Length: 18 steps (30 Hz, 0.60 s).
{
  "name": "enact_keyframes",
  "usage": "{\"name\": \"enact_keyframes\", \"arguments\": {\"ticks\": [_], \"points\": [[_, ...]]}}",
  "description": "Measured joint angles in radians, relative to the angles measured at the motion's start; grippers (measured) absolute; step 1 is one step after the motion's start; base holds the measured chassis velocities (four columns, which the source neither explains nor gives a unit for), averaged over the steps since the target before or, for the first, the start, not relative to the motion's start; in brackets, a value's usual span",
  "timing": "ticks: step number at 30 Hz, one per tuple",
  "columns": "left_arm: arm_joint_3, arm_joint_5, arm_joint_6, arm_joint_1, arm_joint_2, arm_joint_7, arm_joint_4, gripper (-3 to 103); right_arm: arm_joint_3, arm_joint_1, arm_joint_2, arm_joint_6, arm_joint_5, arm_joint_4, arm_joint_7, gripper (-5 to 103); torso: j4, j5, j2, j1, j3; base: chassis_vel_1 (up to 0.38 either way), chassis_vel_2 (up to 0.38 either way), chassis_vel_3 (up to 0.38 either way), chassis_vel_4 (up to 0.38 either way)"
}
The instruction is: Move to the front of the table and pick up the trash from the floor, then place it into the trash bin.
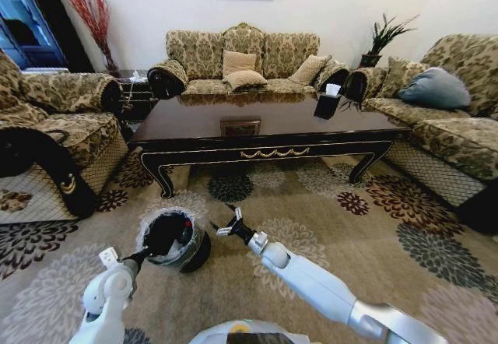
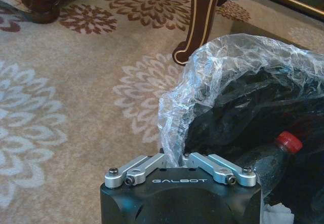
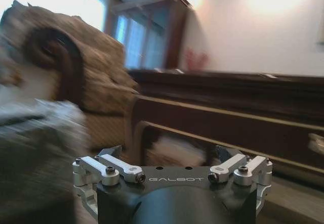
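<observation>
From the head camera I take the small round black trash bin (image 1: 173,239) with its crinkled whitish plastic liner as my landmark: it stands on the flowered carpet just in front of the large low dark glossy wooden table (image 1: 264,130), near that table's left curved leg. My left gripper (image 1: 149,252) reaches up from the near side and sits at the bin's near rim, the forearm short and bent close to the body. My right gripper (image 1: 227,225) hangs just beside the bin on its right, fingers spread wide with nothing between them, the arm stretched long and low from my right shoulder. In the left wrist camera the left gripper's fingers are drawn together on a fold of the liner (image 2: 177,112) at the rim, and down inside the bin lies a clear red-capped plastic bottle (image 2: 276,155) with a white crumpled napkin (image 2: 276,215) below it. So the trash appears to be in already. To finish cleanly I judge I should let go of the liner gently and lift straight away, so the bin does not tip. In the right wrist camera the right gripper (image 3: 172,158) faces the table's apron, level and tilted away from the bin, open and holding nothing.
</observation>
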Motion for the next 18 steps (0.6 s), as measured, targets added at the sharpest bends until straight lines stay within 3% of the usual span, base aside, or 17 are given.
{"name": "enact_keyframes", "arguments": {"ticks": [7, 18], "points": [[-0.002, 0.001, 0.000, 0.020, 0.011, -0.002, 0.011, 2, 0.081, -0.030, 0.015, -0.068, -0.049, -0.047, 0.112, 100, 0.0001, 0.0000, 0.000, 0.000, 0.000, 0.000, 0.000, 0.000, 0.000], [0.019, -0.002, 0.000, 0.023, -0.017, -0.032, 0.030, 2, 0.135, -0.076, 0.013, -0.094, -0.079, -0.059, 0.145, 100, 0.0000, 0.0000, 0.000, 0.000, 0.000, 0.000, 0.000, 0.000, 0.000]]}}
